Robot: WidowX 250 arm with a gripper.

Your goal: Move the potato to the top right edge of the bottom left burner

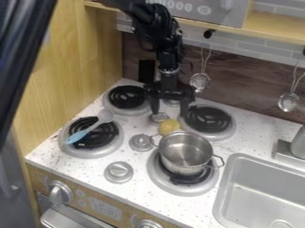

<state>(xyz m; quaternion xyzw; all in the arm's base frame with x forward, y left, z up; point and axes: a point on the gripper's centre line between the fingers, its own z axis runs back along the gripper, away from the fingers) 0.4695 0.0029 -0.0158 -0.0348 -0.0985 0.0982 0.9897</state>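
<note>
The black gripper (pixel 169 110) hangs over the middle of the stove, its two fingers open and pointing down. Just below its fingertips in the view is the yellow potato (pixel 169 126), beside the upper left rim of the metal pot; whether the two touch I cannot tell. The bottom left burner (pixel 108 133) has a black coil in a silver ring, and a blue-handled spoon (pixel 90 130) lies across it, its grey bowl over the burner's top right edge.
The pot (pixel 185 152) stands on the bottom right burner (pixel 178 189). Behind are the top left burner (pixel 127 96) and top right burner (pixel 208 119). Silver knobs (pixel 140 142) rise between the burners. A sink (pixel 262 187) is at right, and utensils (pixel 200 82) hang on the back wall.
</note>
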